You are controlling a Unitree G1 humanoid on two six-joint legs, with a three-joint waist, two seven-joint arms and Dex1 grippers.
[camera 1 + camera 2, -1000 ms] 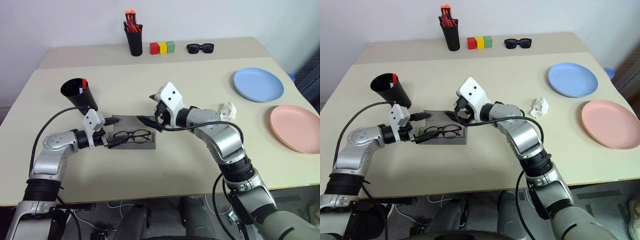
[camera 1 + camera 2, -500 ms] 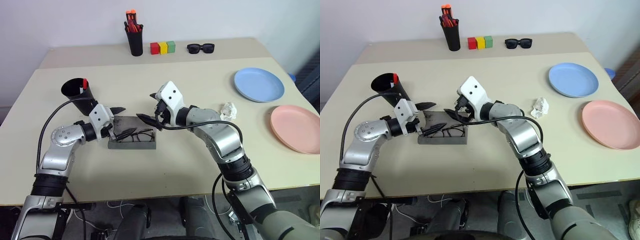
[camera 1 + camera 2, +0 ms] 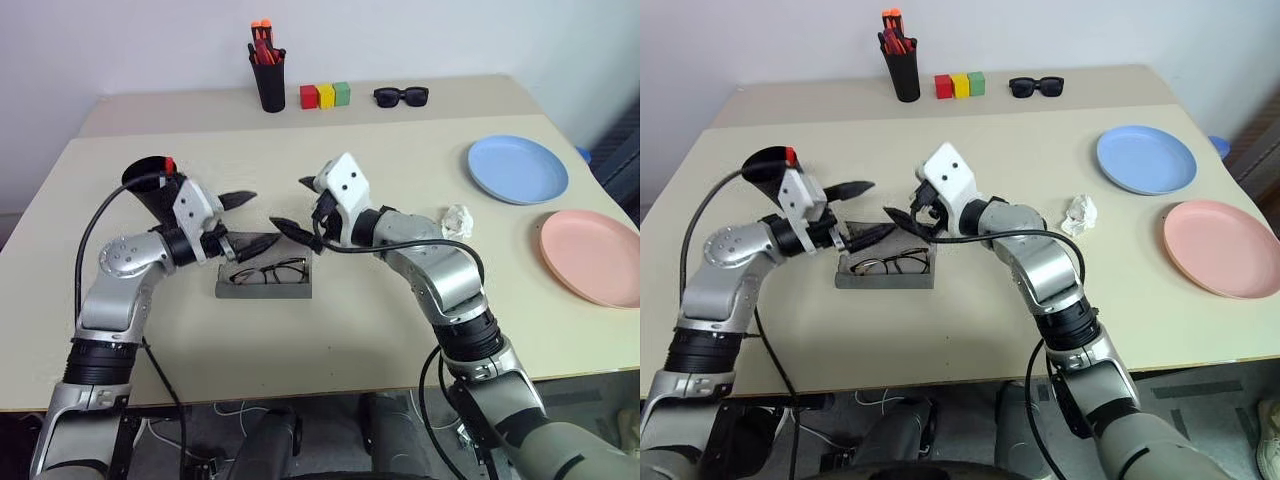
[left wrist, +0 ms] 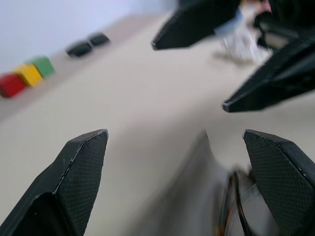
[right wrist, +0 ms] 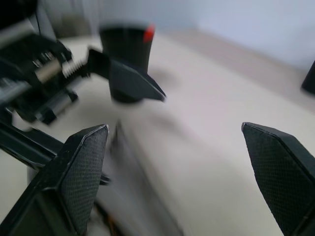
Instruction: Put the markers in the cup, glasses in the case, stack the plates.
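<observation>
No legible text, labels, brands or numbers anywhere, neither on tabletop items nor on robot arms.

It is looking like a lab or test room: a plain beige table point(image 3: 400, 330) is standing against a bare white wall point(image 3: 450, 40), cables point(image 3: 215, 465) are trailing on the floor beneath, and toy-like coloured blocks point(image 3: 325, 95) are sitting lined up as props.

Glasses point(image 3: 265, 272) inside grey case point(image 3: 263, 284), both grippers' empty spread jaws just above.
</observation>
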